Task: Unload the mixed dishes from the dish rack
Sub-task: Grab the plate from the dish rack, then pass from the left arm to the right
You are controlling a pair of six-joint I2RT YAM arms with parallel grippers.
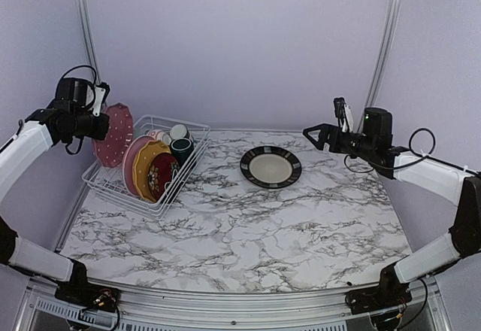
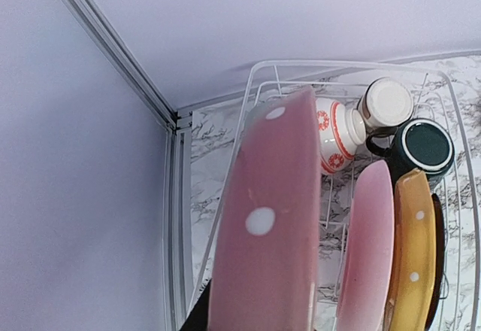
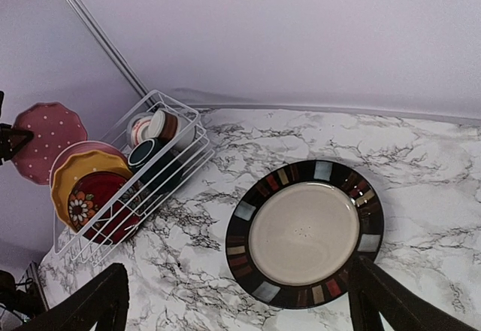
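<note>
1. The left gripper (image 1: 102,125) was clenched on the rim of the pink dotted plate (image 1: 116,137), holding it on edge in the air over the left side of the dish rack (image 1: 189,127).
2. The right gripper (image 1: 309,133) hung empty with its jaws spread wide, near the black-rimmed plate (image 1: 270,167), which lay flat on the marble table (image 1: 248,233).
3. I judged the step to be carrying a plate out. Next it needed swinging right and laying flat on bare marble.
4. More plates, the teal mug (image 1: 181,149) and cups waited in the rack.
</note>
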